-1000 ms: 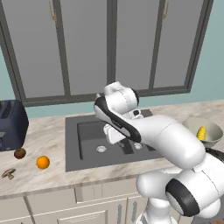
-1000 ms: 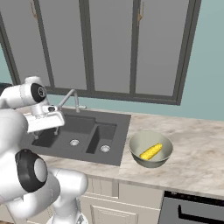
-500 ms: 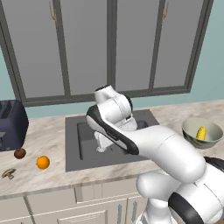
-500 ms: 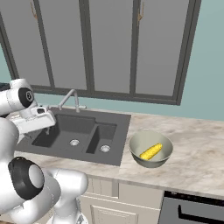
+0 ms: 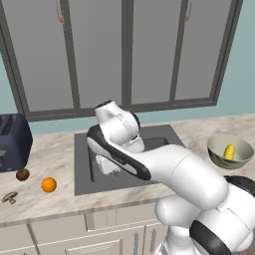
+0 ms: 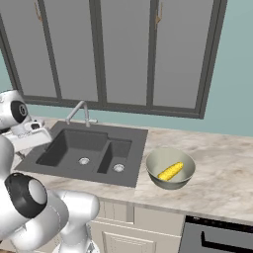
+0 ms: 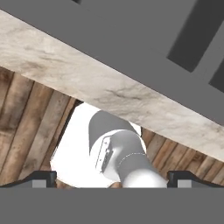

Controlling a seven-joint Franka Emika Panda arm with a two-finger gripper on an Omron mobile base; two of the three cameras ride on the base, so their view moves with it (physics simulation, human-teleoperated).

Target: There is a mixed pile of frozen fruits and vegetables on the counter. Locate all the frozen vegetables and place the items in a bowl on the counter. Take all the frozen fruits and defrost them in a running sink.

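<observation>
Grey cabinet doors and a teal wall back the beige marbled table [image 5: 55, 154] in the left base view. On its left end stands a dark blue toaster [image 5: 14, 142]; in front of it lie the dark brown fruit [image 5: 22, 175], the orange ball [image 5: 49, 185] just to its right, and the tan mushroom [image 5: 9, 197] nearest the front edge, all apart from one another. The white arm [image 5: 149, 162] bends across the dark sink [image 5: 82, 169], its hand low over the left part of the basin. Far right, the pale bowl [image 5: 219, 154] holds the corn cob [image 5: 229, 151].

From the right base view, the sink [image 6: 126, 153] shows its large and small basins with round drains and the silver faucet [image 6: 79, 111] at the back. The bowl [image 6: 163, 173] sits just right of the sink with the corn cob [image 6: 171, 171] lying tilted inside.

Looking along the hand, the two dark fingertips [image 7: 39, 178] stand wide apart with nothing between them; beyond is a strip of table [image 7: 109, 94] edge and a wooden floor [image 7: 26, 127].
</observation>
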